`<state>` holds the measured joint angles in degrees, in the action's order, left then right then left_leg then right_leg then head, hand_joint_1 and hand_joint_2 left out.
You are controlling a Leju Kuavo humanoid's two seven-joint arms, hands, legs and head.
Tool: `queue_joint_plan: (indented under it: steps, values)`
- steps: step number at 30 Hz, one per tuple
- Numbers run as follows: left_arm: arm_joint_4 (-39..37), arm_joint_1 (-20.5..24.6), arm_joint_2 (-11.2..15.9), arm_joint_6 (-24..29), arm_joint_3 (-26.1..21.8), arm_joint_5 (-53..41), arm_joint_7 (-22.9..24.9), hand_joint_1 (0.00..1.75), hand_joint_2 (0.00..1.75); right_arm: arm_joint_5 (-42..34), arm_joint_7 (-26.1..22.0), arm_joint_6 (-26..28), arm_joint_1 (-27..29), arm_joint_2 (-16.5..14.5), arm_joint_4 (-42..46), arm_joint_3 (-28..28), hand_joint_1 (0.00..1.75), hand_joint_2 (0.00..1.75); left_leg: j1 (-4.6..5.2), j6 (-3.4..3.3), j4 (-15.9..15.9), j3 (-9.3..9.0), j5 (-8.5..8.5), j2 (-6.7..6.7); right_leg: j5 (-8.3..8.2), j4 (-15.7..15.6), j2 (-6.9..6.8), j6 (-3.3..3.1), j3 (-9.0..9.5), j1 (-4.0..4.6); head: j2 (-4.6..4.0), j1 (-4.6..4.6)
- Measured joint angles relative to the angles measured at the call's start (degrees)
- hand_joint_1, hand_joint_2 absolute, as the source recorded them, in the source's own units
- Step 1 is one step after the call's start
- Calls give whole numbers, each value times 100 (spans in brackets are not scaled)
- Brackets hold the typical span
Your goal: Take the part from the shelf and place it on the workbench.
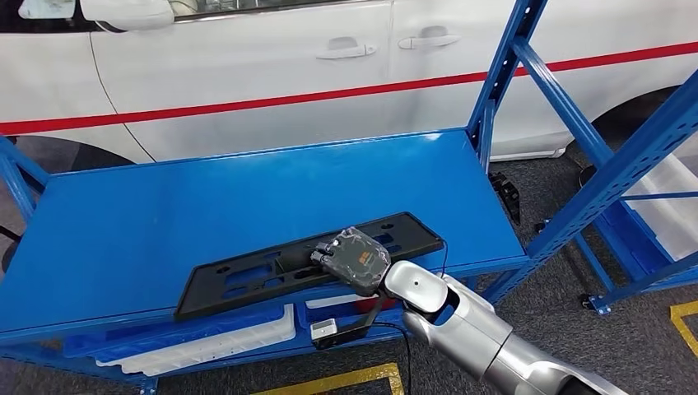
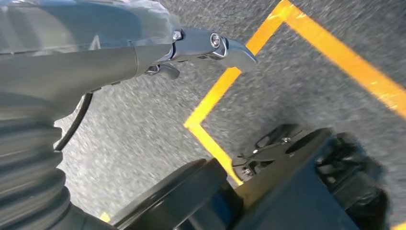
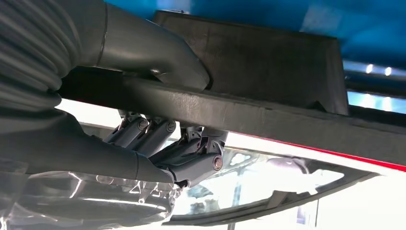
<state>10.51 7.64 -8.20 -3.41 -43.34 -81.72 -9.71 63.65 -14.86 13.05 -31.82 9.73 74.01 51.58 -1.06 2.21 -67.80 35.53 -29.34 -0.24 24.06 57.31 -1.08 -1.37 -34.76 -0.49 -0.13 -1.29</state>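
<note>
Head view: my right hand (image 1: pixel 355 259) grips the black part (image 1: pixel 247 280) and holds it over the blue shelf's front edge. My left hand (image 2: pixel 210 45) has curled fingers, holding nothing.

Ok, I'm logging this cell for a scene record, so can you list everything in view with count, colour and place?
part: one, black, long flat frame held over the blue surface near its front edge, held near its middle.
workbench: one, blue, flat top across the middle of the head view.
shelf rack: one, blue, slanted posts and braces at the right.
trays: white, on the level under the blue top; count unclear.
car: one, white with a red stripe, behind the bench.
floor lines: yellow, on grey floor.
right hand: one, dark, grips the part near its middle.
left hand: one, grey, hangs above the floor, holding nothing.
</note>
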Motion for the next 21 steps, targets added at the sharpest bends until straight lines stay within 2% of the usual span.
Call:
queue_joint_plan:
  steps: [1,2,3,4,6,7,8,9,11,12,13,14,16,17,18,19,21]
  values:
    - [0,1,2,-1,1,-3,3,0,175,0,-3,1,0,1,-2,-2,175,175,-9,7,412,-276,67,3,-15,47,3,26,-59,-5,0,0]
    - [0,2,4,-1,1,-2,1,0,175,1,-9,3,0,1,-3,-3,175,175,-5,-19,722,-466,112,0,-32,85,5,57,-102,-5,0,1]
    - [0,4,4,-2,1,1,-1,0,175,1,-24,6,2,1,-4,-4,175,175,6,-54,907,-564,106,-5,-54,112,7,94,-132,-1,0,1]
    - [0,3,5,-3,1,6,-2,0,175,1,-43,9,7,1,-8,-3,175,175,27,-102,947,-569,92,-13,-84,119,8,133,-152,4,0,1]
    - [0,-10,10,-4,0,25,-5,0,175,-2,-90,15,23,1,-21,0,175,175,23,-205,961,-510,164,-12,-130,124,16,211,-176,0,0,1]
    - [0,-15,13,-3,-1,34,-8,0,175,-5,-107,18,28,1,-34,1,175,175,15,-257,979,-480,211,-8,-72,170,25,242,-211,-7,0,1]
    - [0,-18,14,0,-1,43,-13,0,175,-9,-122,21,29,1,-47,1,175,175,5,-310,1000,-439,267,-1,78,315,38,270,-279,-15,0,2]
    - [0,-18,14,5,-1,49,-21,0,175,-14,-133,25,28,1,-62,1,175,175,2,-349,1013,-389,321,6,311,582,51,289,-384,-26,0,2]
    - [0,-29,14,18,-1,59,-40,0,175,-22,-145,42,36,0,-90,2,175,175,16,-383,1010,-259,417,8,792,1324,64,321,-625,-28,0,2]
    - [0,-38,14,22,-1,70,-50,0,175,-26,-148,59,48,0,-105,3,175,175,24,-384,1007,-194,461,7,905,1613,66,328,-684,-28,0,2]
    - [0,-48,14,27,-1,81,-56,0,175,-27,-150,80,59,0,-117,4,175,175,32,-383,1000,-135,502,6,905,1729,67,326,-659,-28,0,2]
    - [0,-54,14,31,-1,91,-63,0,175,-28,-151,106,68,-1,-127,5,175,175,39,-378,992,-81,540,1,803,1620,69,312,-517,-27,0,2]
    - [0,-55,13,35,-1,99,-73,0,175,-28,-151,152,71,-9,-135,5,175,175,50,-358,975,-3,605,-10,560,852,85,242,32,-16,0,1]
    - [0,-54,11,35,-1,98,-78,0,175,-28,-149,169,68,-16,-137,4,175,175,58,-336,971,23,637,-15,490,448,95,209,296,1,0,0]
    - [0,-53,9,35,-1,96,-80,0,175,-27,-146,180,67,-24,-138,4,175,175,58,-307,974,36,669,-16,464,165,105,182,468,22,0,0]
    - [0,-52,8,34,-1,94,-81,0,175,-25,-144,184,67,-30,-143,4,175,175,53,-270,981,46,705,-15,471,23,112,165,539,46,0,0]
    - [0,-54,8,31,-1,89,-82,0,175,-22,-143,187,77,-40,-156,5,175,175,48,-195,1007,62,769,-16,392,-27,106,125,516,55,0,1]
